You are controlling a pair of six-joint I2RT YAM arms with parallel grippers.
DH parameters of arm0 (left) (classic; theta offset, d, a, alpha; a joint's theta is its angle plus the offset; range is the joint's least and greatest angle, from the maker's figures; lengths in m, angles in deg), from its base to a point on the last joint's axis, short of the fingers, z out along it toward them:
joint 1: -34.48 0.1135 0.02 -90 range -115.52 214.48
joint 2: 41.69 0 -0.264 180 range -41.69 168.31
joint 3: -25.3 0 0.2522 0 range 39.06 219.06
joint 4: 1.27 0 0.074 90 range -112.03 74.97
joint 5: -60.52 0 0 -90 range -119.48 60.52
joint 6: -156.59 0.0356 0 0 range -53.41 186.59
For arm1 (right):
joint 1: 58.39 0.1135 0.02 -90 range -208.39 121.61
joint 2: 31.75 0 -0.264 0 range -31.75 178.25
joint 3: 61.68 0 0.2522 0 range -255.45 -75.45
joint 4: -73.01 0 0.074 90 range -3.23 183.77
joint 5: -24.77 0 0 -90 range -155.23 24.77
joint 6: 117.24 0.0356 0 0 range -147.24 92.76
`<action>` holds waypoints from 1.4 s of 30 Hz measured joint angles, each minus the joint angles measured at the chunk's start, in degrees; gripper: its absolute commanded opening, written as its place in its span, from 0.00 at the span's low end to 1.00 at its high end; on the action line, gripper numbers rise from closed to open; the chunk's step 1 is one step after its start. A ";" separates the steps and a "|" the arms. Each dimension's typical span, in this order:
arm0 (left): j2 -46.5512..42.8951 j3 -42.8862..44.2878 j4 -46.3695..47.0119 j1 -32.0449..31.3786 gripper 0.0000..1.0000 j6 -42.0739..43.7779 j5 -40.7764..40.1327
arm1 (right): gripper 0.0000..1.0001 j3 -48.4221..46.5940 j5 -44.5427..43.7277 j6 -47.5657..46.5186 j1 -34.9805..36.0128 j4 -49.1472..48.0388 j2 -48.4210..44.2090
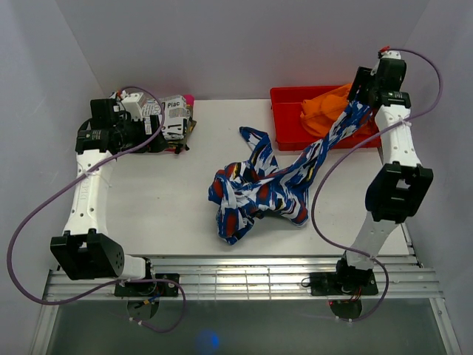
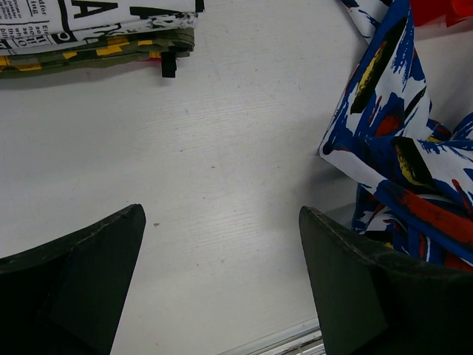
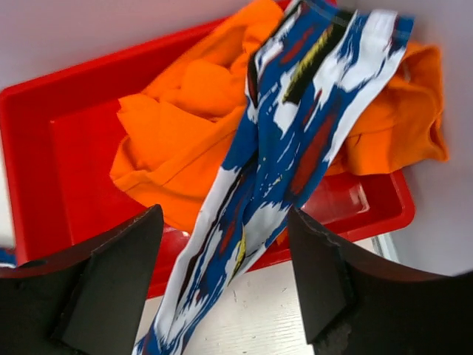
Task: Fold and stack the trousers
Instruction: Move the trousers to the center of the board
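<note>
**benchrat:** So where did we stand with the trousers [image 1: 259, 188] here? As far as we could judge, folding hadn't really begun. They sat in a crumpled heap mid-table. One leg was strung out toward the back right, over the rim of the red bin [image 1: 284, 111] and onto the orange cloth [image 1: 325, 111] inside it.

**yam_fan:** Yep, we read it the same: pull-out-and-flatten stage. The right gripper [image 3: 225, 214] hung over that leg with its jaws spread wide. Cloth ran between them, but nothing was pinched. The left gripper [image 2: 222, 213] was spread too, above bare table [image 2: 222, 133], with the heap just beside its right finger.

**benchrat:** So next we'd need a proper pinch near the leg end, then drag it clear of the bin and lay it flat?

**yam_fan:** That was our guess. Room-wise, we had open table left of the heap, between it and the folded stack [image 1: 174, 122] at the back left. The tight spots were the bin rim, where the leg could snag, and the side wall close by the right arm.
</note>
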 measured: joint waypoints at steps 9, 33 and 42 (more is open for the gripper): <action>0.26 -0.70 0.00 0.00 0.96 0.87 -2.14 | 0.78 -4.44 1.84 5.66 -1.01 5.70 13.57; 1.16 -2.23 -0.44 0.00 0.96 1.33 -3.87 | 0.67 -4.50 7.23 5.84 -0.57 5.73 15.45; 1.16 -2.34 -0.46 0.00 0.96 1.33 -3.89 | 0.66 -5.03 5.03 3.04 1.25 4.52 17.81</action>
